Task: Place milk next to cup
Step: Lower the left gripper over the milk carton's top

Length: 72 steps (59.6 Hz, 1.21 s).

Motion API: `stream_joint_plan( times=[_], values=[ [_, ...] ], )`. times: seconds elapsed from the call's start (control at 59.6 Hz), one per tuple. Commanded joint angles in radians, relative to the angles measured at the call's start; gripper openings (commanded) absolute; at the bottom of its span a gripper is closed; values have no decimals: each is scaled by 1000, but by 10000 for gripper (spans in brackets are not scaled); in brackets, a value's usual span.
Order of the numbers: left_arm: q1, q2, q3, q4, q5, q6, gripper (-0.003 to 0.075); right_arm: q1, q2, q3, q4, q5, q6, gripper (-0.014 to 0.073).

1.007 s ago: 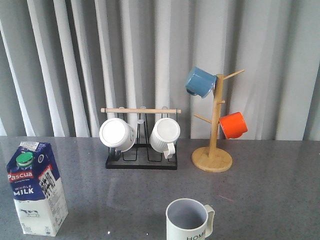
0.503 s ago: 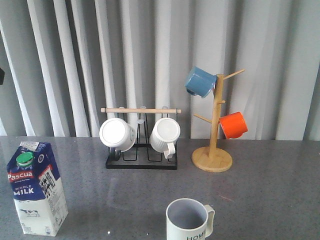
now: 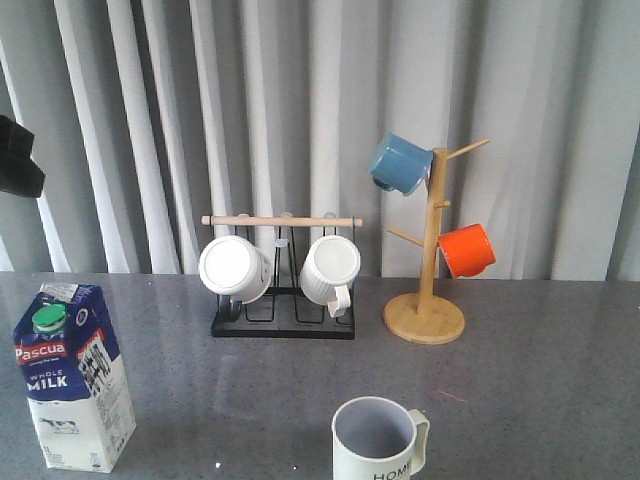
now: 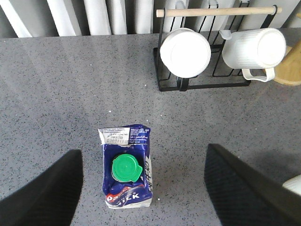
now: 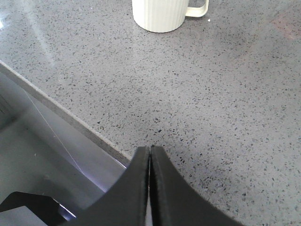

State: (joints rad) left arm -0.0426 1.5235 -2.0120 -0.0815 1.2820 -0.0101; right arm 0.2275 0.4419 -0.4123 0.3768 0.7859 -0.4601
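The milk (image 3: 72, 385) stands upright at the table's front left, a blue-and-white carton with a green cap (image 4: 126, 168) and a red "Pascual" band. The cup (image 3: 378, 445), an off-white ribbed mug lettered "HOME", stands at the front centre, well to the right of the carton. My left gripper (image 4: 143, 150) hovers high above the milk, open wide, one dark finger on each side and nothing touching. A dark part of the left arm (image 3: 18, 158) shows at the left edge. My right gripper (image 5: 149, 148) is shut and empty over the table's front edge, the cup (image 5: 160, 14) beyond it.
A black wire rack (image 3: 283, 322) with a wooden bar holds two white mugs (image 3: 234, 268) (image 3: 330, 268) behind the middle. A wooden mug tree (image 3: 428, 300) at the back right carries a blue mug (image 3: 400, 164) and an orange mug (image 3: 466, 250). Curtains hang behind.
A dark part of my left arm has come into the front view at the upper left edge. Milk and cup have not moved.
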Motion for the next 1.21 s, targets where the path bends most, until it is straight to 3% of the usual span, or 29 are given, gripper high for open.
stream_joint_plan(
  times=[0.0,1.191],
  values=[
    [-10,-28,-27,-11,-34,-5,524,0,7,-26,12,-51,-2,-4],
    [-10,71,-11,3,-29,-36,524,0,7,-26,15,-48,-2,-4]
  ],
)
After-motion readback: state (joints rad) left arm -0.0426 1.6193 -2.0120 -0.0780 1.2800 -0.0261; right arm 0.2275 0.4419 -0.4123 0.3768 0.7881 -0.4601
